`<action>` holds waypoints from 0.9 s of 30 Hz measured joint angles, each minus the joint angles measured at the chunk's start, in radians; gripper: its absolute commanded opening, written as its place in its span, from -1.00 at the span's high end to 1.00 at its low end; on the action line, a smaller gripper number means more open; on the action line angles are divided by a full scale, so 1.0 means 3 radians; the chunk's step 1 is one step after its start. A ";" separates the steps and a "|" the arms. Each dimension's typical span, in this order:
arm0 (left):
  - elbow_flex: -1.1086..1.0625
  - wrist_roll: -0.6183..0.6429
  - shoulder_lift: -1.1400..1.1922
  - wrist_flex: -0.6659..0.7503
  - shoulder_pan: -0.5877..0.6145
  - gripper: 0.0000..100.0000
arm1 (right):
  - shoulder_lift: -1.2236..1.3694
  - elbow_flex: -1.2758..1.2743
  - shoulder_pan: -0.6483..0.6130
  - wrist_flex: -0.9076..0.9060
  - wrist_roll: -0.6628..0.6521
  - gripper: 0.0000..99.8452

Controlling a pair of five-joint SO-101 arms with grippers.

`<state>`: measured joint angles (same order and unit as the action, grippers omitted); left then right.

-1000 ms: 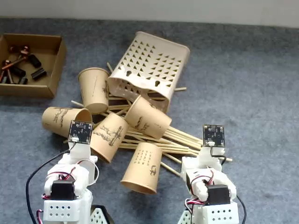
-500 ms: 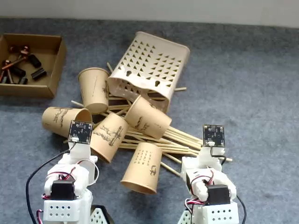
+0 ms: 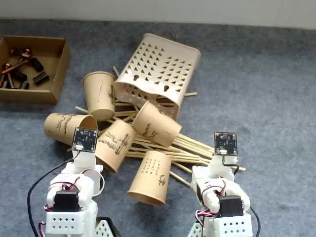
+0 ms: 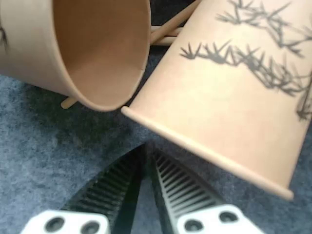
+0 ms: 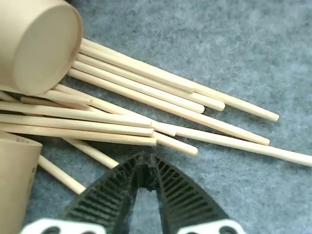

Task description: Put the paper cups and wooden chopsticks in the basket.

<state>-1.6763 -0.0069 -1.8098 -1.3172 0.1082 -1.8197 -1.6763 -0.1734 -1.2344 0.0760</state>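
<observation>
Several printed paper cups lie on their sides on the grey carpet, among them one [image 3: 99, 94] by the basket, one [image 3: 156, 124] in the middle and one [image 3: 151, 177] nearest the arms. Wooden chopsticks [image 3: 183, 147] are strewn under and between them. The cream perforated basket [image 3: 163, 73] lies tipped over behind the pile. My left gripper [image 4: 146, 149] is shut and empty, its tips just short of a bamboo-print cup [image 4: 229, 97] and an open-mouthed cup [image 4: 97, 48]. My right gripper [image 5: 145, 158] is shut and empty, right at the chopsticks [image 5: 146, 100], beside a cup's base [image 5: 36, 44].
A cardboard box [image 3: 55, 74] with small dark parts stands at the far left. Bare carpet stretches to the right of the pile and behind the basket. Both arm bases [image 3: 71, 207] sit at the near edge.
</observation>
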 measured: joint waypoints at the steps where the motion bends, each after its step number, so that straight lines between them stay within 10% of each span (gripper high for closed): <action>1: 0.0000 0.0000 0.0000 0.0000 0.0000 0.99 | 0.0000 0.0000 0.0000 0.0000 0.0000 0.99; 27: 0.0000 0.0000 0.0000 0.0000 0.0000 0.99 | -0.0056 0.1268 0.0460 0.0000 0.0000 0.99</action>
<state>-1.6763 -0.0069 -1.8098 -1.3172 0.1082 -1.8366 -1.2958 -0.0353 -1.2344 0.0760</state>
